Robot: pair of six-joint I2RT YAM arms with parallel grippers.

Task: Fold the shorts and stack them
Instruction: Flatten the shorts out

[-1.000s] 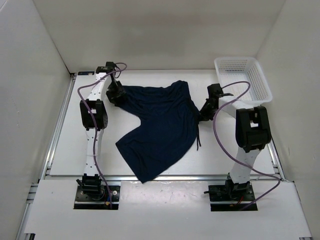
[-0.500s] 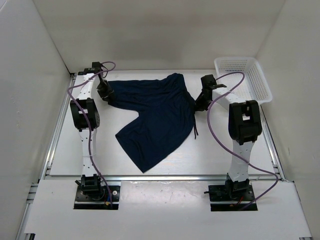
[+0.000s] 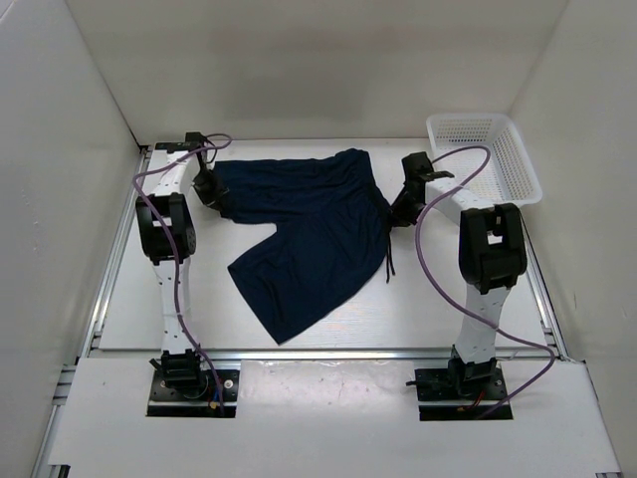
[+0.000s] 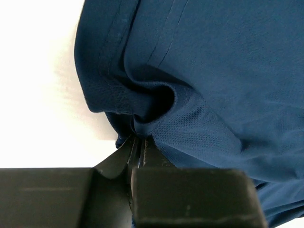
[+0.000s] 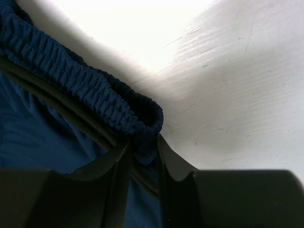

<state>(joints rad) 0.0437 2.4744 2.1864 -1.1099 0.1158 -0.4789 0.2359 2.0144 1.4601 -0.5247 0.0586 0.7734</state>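
no legible text, labels or numbers

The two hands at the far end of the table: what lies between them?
The shorts lie spread between them, clearest in the top view. The left hand pinches a leg hem; the waistband sits between the right hand's fingers.

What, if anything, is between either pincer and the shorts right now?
Nothing visible does. The left pincer is shut on a fold of the shorts, and the right pincer straddles their waistband, fabric touching both fingers. The white mesh basket stands apart, to the right.
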